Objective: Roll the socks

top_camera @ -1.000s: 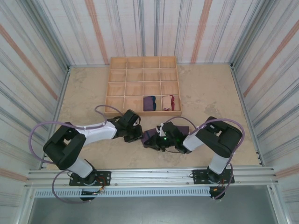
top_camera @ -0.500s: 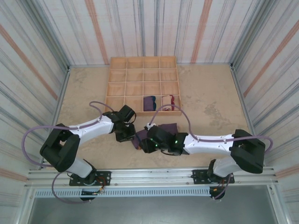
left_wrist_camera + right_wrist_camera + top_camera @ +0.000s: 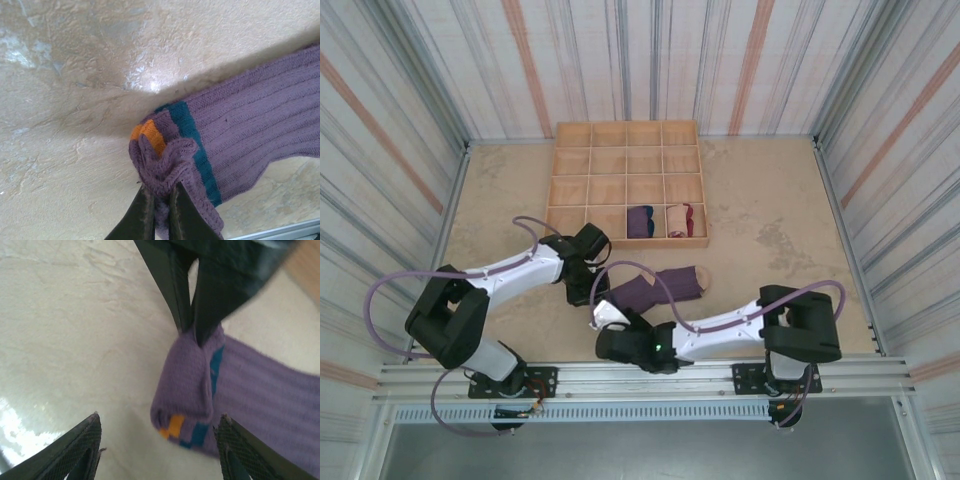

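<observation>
A purple sock (image 3: 655,288) with a teal band and an orange patch at its cuff lies stretched across the sandy surface (image 3: 770,210), just in front of a wooden tray (image 3: 628,124). The left arm's fingers (image 3: 142,217) are pinched tight on the bunched cuff at the sock's left end. The right arm's fingers (image 3: 75,450) stand wide apart, close to that same folded end but not touching it. In the tray's front row, a dark sock (image 3: 640,221) and a cream-and-maroon sock (image 3: 679,219) sit in the third and fourth compartments from the left.
</observation>
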Available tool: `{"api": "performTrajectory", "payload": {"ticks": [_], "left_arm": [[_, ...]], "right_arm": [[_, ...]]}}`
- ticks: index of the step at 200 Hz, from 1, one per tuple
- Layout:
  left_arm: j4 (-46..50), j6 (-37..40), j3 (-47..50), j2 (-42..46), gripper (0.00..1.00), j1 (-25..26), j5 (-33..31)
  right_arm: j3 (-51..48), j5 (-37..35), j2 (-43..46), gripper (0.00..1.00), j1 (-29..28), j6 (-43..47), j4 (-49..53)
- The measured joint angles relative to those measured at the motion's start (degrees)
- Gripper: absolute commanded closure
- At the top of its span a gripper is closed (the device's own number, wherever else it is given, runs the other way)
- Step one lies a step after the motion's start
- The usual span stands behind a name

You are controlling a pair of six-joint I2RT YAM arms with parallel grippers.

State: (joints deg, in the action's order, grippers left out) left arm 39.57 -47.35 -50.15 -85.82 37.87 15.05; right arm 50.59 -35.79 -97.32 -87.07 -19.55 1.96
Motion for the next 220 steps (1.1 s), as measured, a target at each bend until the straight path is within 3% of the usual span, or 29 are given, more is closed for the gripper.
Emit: {"api": "performTrajectory", "payload": {"ticks": [66, 77, 93, 104, 137, 185, 220], "left_arm": [[0.96, 1.07, 0.0, 0.0, 1.0, 0.0, 0.42], [0.96, 1.09, 0.0, 0.0, 1.0, 0.0, 0.44], [0.96, 1.27, 0.0, 0.0, 1.0, 0.0, 0.48], [0.96, 1.33, 0.0, 0.0, 1.0, -0.02, 0.48], [0.9, 1.7, 0.02, 0.11, 0.88, -0.44, 0.52], [0.9, 2.1, 1.01, 4.35, 0.5, -2.73, 0.42], [0.68, 2.14, 2.82, 7.02, 0.46, -4.33, 0.76]], "right_arm": [[6.19, -9.18, -9.92, 0.53, -0.31, 5.27, 0.48], [7.17, -10.14, -11.06, 0.64, -0.28, 5.2, 1.38], [8.33, -11.13, -12.31, 0.89, -0.31, 5.27, 2.6], [9.01, -11.54, -12.94, 1.0, -0.31, 4.5, 3.74], [10.12, -12.2, -13.51, 1.0, -0.33, 1.81, 6.1], [5.18, -9.51, -12.11, 1.0, -0.2, -3.15, 3.85], [0.52, -6.49, -8.68, 1.0, 0.33, -5.57, -1.11]]}}
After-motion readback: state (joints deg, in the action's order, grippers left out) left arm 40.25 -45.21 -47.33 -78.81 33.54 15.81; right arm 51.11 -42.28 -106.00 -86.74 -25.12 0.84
